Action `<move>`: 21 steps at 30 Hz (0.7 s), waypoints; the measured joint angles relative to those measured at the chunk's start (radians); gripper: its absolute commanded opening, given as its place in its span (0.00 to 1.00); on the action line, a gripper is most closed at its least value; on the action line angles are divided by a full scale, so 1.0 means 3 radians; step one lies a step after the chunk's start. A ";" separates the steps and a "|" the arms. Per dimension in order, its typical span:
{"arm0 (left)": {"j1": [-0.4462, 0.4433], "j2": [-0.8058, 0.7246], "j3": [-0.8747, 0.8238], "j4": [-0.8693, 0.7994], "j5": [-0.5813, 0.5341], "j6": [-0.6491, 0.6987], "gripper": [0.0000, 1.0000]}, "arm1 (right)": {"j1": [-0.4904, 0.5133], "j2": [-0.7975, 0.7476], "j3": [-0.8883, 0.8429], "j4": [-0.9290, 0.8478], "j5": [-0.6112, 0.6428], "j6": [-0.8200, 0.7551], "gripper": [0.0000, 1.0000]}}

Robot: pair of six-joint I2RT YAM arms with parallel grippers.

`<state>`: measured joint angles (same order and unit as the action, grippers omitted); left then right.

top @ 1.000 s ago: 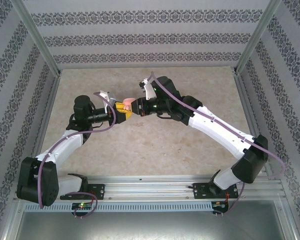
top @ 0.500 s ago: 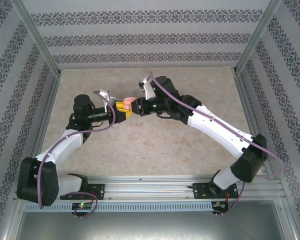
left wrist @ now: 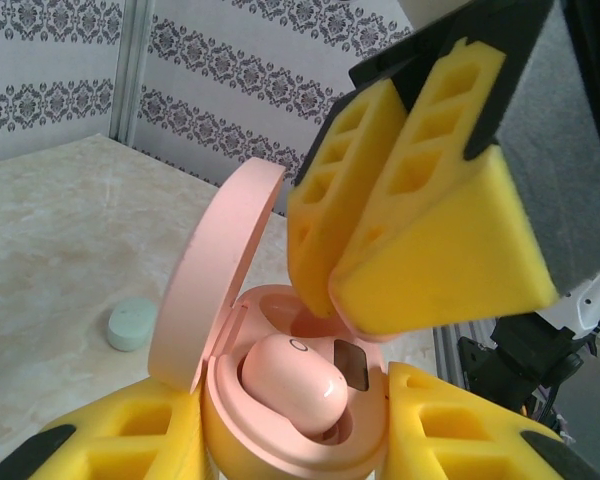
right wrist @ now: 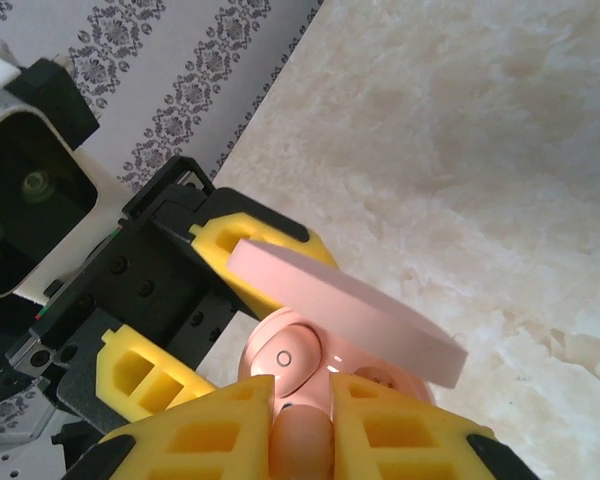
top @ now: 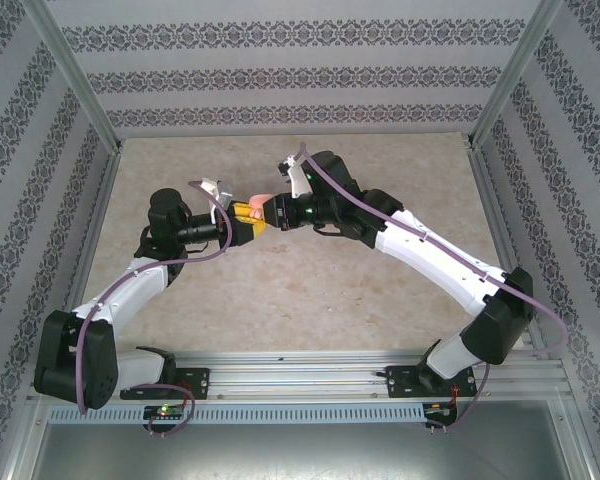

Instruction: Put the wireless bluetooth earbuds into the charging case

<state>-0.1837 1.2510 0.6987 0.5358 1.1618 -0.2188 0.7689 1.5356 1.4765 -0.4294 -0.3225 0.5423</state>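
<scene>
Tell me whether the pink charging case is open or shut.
Open. The pink charging case has its lid swung up, exposing a pink earbud sitting inside.

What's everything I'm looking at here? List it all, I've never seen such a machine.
charging case: one, pale pink, lid open, held by the left end effector
earbuds: two, pale pink; one seated in the case, one pinched by the right end effector
small rounded piece: one, mint green, on the table; bud or case unclear
table: one, beige marble look
walls: patterned wallpaper, around the table
arms: two, white and black; left, right
end effectors: two, yellow foam fingers; both shut
</scene>
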 measured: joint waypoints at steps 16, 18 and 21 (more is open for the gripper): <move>0.0000 0.0038 0.0000 0.0014 0.0015 -0.0109 0.21 | -0.0047 0.0011 -0.0114 0.0167 -0.0005 0.0024 0.25; 0.0000 0.0048 0.0000 0.0031 0.0015 -0.0125 0.21 | -0.0047 0.0013 -0.0116 0.0172 -0.0005 0.0025 0.27; 0.0000 0.0057 0.0000 0.0039 0.0015 -0.0149 0.21 | -0.0047 0.0015 -0.0116 0.0173 -0.0005 0.0024 0.28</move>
<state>-0.1837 1.2682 0.6987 0.5476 1.1664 -0.2634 0.7547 1.5402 1.4418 -0.3775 -0.3241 0.5495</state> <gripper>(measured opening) 0.349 0.273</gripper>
